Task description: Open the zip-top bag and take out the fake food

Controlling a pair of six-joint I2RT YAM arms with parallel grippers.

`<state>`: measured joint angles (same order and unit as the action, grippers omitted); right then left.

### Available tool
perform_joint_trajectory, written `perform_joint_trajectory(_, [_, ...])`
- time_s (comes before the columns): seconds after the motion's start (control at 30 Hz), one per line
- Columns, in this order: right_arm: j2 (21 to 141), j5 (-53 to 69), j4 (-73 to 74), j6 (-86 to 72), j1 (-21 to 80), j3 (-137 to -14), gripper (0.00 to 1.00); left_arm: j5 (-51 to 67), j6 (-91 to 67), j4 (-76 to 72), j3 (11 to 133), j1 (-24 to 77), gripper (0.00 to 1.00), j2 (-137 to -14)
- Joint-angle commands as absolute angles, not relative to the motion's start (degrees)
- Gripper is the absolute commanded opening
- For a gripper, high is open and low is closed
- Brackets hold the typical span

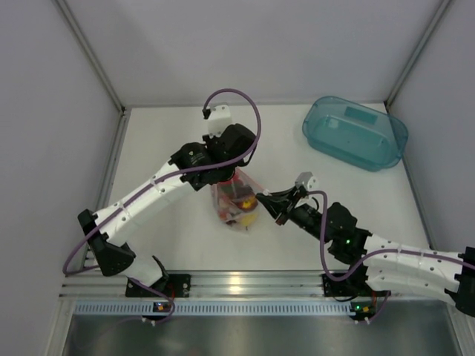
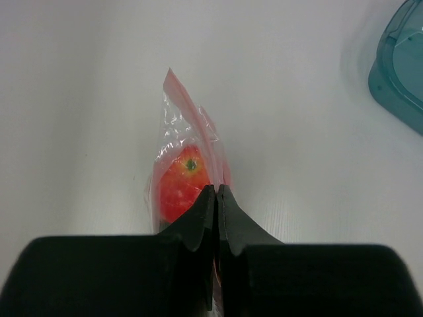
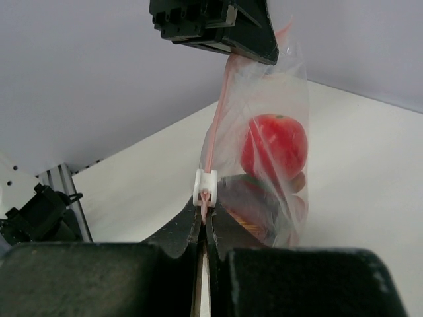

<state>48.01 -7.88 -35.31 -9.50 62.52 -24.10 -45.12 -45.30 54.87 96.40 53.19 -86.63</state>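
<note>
Clear zip-top bag (image 1: 236,204), fake food (image 3: 273,146) inside, is pinched at its pink strip (image 3: 221,105) by the left gripper (image 2: 216,191). The right gripper (image 3: 203,210) is clamped just under the white slider (image 3: 205,186). Opening is judged underway; the slider needs drawing along.

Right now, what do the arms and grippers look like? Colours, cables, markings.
Left arm and right arm: white links, black joints and bases. A purple cable loops along each. A small white block sits on each wrist. Left gripper and right gripper: matte black, tapered fingers. Green light on the right arm. No markings legible.
</note>
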Motion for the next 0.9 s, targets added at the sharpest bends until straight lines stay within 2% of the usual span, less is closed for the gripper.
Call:
perform_joint_trajectory(0.0, [46.06, -6.77, -35.09, -6.77, 63.46, -26.10, 0.00, -45.70, -44.65, 54.05, 96.50, 52.65, 0.14, -83.41])
perform_joint_trajectory(0.03, [46.14, -6.51, -33.33, -5.90, 63.54, -27.93, 0.00, -45.44, -44.30, 53.88, 96.42, 52.73, 0.20, -83.15])
perform_joint_trajectory(0.07, [46.14, -6.16, -31.57, -4.15, 63.54, -28.91, 0.00, -45.61, -43.34, 53.88, 96.59, 52.73, 0.30, -82.71])
perform_joint_trajectory(0.1, [46.06, -6.15, -27.46, -3.17, 63.46, -29.96, 0.00, -45.53, -42.63, 53.79, 96.77, 52.73, 0.48, -82.53])
perform_joint_trajectory(0.13, [46.05, -6.07, -25.60, -2.29, 63.46, -32.15, 0.00, -45.27, -41.76, 53.70, 97.29, 52.73, 0.55, -82.36])
perform_joint_trajectory(0.2, [46.14, -5.71, -19.81, -0.44, 63.46, -34.27, 0.00, -44.56, -38.15, 53.26, 99.22, 52.73, 0.63, -82.18])
perform_joint_trajectory(0.27, [46.23, -4.84, -15.31, 3.67, 63.54, -37.69, 0.00, -44.39, -34.83, 52.21, 100.28, 52.73, 0.68, -81.48])
perform_joint_trajectory(0.3, [46.14, -4.49, -13.47, 4.47, 63.54, -38.75, 0.00, -43.51, -32.72, 50.90, 100.11, 52.73, 0.75, -81.04])
perform_joint_trajectory(0.47, [45.79, -2.46, -0.56, 7.73, 63.37, -45.34, 0.00, -26.92, -17.18, 34.85, 95.81, 52.73, 0.83, -76.22])
perform_joint_trajectory(0.6, [43.95, -1.76, 3.77, 8.26, 63.28, -47.11, 0.00, -10.32, -7.05, 22.96, 87.05, 52.73, 0.88, -71.73])
perform_joint_trajectory(0.83, [40.87, -0.26, 9.66, 7.56, 63.28, -49.13, 0.00, 18.59, 6.47, 3.72, 70.70, 52.73, 0.88, -62.33])
perform_joint_trajectory(0.87, [40.70, 1.22, 10.71, 7.47, 63.28, -49.48, 0.00, 27.59, 8.24, 2.73, 69.45, 52.73, 0.88, -61.62])
